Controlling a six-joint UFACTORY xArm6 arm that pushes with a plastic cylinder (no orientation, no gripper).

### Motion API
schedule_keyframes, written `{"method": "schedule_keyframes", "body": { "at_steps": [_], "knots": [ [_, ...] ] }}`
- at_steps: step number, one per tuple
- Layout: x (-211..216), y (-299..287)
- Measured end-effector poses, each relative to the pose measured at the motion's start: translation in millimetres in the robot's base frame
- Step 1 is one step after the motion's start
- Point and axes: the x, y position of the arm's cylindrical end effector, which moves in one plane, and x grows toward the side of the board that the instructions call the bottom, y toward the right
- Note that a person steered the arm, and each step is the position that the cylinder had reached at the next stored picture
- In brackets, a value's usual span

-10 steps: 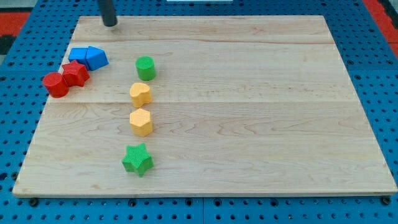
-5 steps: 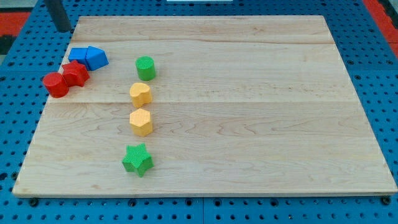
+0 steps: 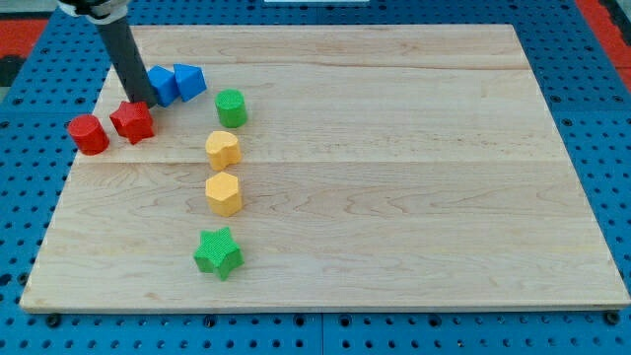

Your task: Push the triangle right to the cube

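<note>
My tip (image 3: 142,101) rests on the board at the view's upper left, touching the left side of the blue cube (image 3: 162,86). The blue triangle (image 3: 189,80) sits right against the cube's right side. The rod rises up and to the left from the tip and hides part of the cube's left edge. A red star-shaped block (image 3: 132,121) lies just below the tip.
A red cylinder (image 3: 88,134) lies left of the red star. A green cylinder (image 3: 231,106), two yellow blocks (image 3: 223,149) (image 3: 224,193) and a green star (image 3: 218,252) form a column down the board's left-centre. The wooden board (image 3: 394,177) sits on blue pegboard.
The rod came from off the board's top left corner down onto the board. The two blue blocks have slid right and slightly up. The red star shifted slightly right.
</note>
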Motion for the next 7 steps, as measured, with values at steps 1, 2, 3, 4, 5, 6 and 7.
{"method": "schedule_keyframes", "body": {
  "at_steps": [1, 2, 3, 4, 5, 6, 7],
  "knots": [
    [-25.1, -3.0],
    [-40.8, -15.3],
    [-36.2, 3.1],
    [-36.2, 62.2],
    [-41.0, 121.0],
    [-57.3, 164.9],
    [-56.6, 148.2]
  ]
}}
